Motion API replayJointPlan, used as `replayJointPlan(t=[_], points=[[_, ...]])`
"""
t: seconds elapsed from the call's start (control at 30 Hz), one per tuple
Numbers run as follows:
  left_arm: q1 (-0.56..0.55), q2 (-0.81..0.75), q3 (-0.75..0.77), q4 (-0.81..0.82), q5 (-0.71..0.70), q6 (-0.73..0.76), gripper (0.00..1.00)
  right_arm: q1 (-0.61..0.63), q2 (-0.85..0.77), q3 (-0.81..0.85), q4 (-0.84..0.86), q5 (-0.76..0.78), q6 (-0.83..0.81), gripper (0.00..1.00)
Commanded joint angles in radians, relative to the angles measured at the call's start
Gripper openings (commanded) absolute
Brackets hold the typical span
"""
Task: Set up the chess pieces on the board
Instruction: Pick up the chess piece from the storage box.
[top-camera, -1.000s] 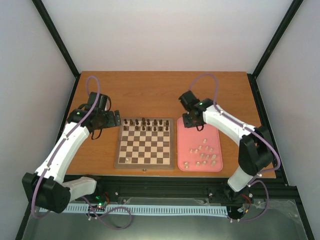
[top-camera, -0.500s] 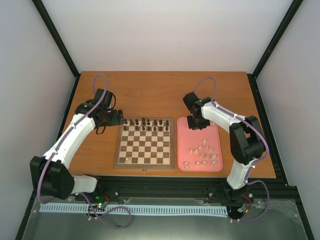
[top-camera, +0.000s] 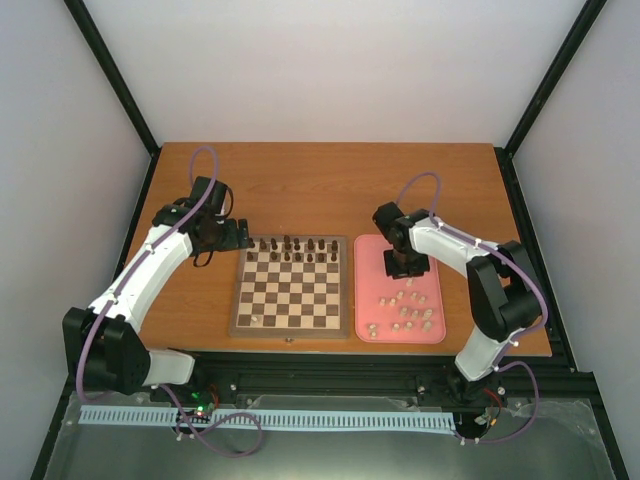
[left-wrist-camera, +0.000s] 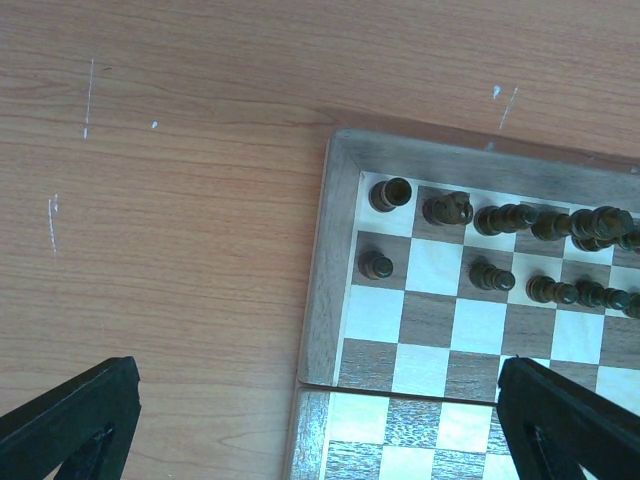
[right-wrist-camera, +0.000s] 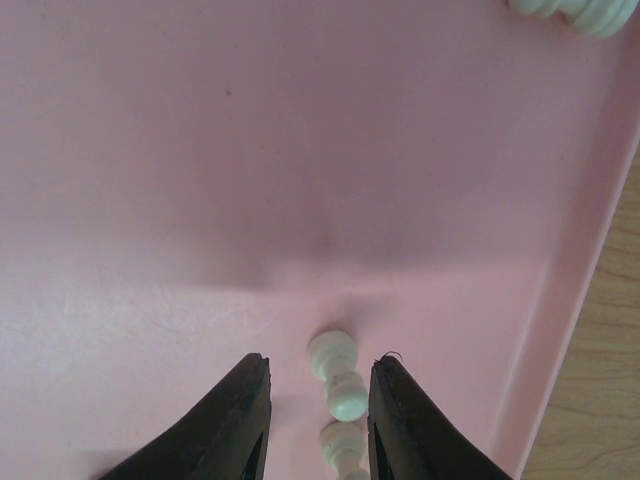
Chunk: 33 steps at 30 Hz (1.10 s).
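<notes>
The board (top-camera: 290, 300) lies mid-table, and its far-left corner (left-wrist-camera: 335, 260) fills the left wrist view. Several cream-white chess pieces (top-camera: 405, 310) lie scattered on the pink tray (top-camera: 372, 258) to its right. My right gripper (top-camera: 402, 268) is low over the tray, just beyond them. In the right wrist view it (right-wrist-camera: 322, 362) stands open astride a lying white piece (right-wrist-camera: 335, 375), with a clear gap on the left side. A second white piece (right-wrist-camera: 340, 448) lies just in front of it. My left gripper (left-wrist-camera: 320, 430) hangs wide open and empty over the board's left edge (top-camera: 232, 238).
Dark brown chessmen (top-camera: 295, 247) fill the board's two far rows, seen close in the left wrist view (left-wrist-camera: 500, 220). Another white piece (right-wrist-camera: 575, 10) lies near the tray's raised right rim (right-wrist-camera: 570, 300). Bare wooden table (left-wrist-camera: 150, 200) lies left of the board.
My right gripper has moved from the tray's far end toward the near side, down to the white pieces. The left arm shifted slightly at first, then held still.
</notes>
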Motion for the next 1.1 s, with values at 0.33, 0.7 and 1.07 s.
replayJointPlan(t=[0.33,0.7,1.07], points=[[-0.001,-0.002,0.029,0.02,0.016,0.006,1.0,-0.037,-0.056,-0.077,0.029,-0.023,0.015,0.26],[-0.001,0.008,0.029,0.03,0.03,-0.003,1.0,-0.04,-0.044,-0.084,0.03,-0.043,0.005,0.16],[-0.001,0.008,0.027,0.029,0.029,0.002,1.0,-0.04,-0.061,-0.083,0.025,-0.046,0.002,0.03]])
